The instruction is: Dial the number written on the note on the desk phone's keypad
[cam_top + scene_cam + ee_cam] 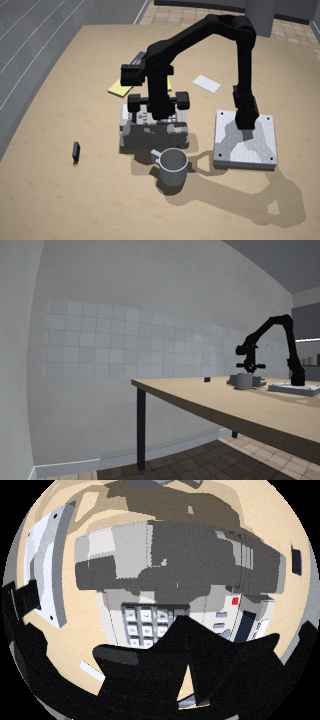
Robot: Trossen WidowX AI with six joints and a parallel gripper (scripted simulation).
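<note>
The grey desk phone stands in the middle of the table, with its handset point(180, 563) lying in the cradle along the near side. Its keypad point(143, 623) shows in the wrist view, partly hidden by my fingers. My gripper point(162, 118) is shut and empty, pointing straight down with its tips on or just over the keypad's left part; I cannot tell whether they touch a key. It also shows in the wrist view point(187, 654). A yellow note point(120, 89) lies behind the phone, partly hidden by my arm. A white note point(206, 83) lies at the back right.
A grey mug point(172, 166) stands just in front of the phone. A small dark block point(75, 151) stands at the left. A dark remote-like device point(137, 58) lies behind my arm. My base plate point(245, 140) sits at the right.
</note>
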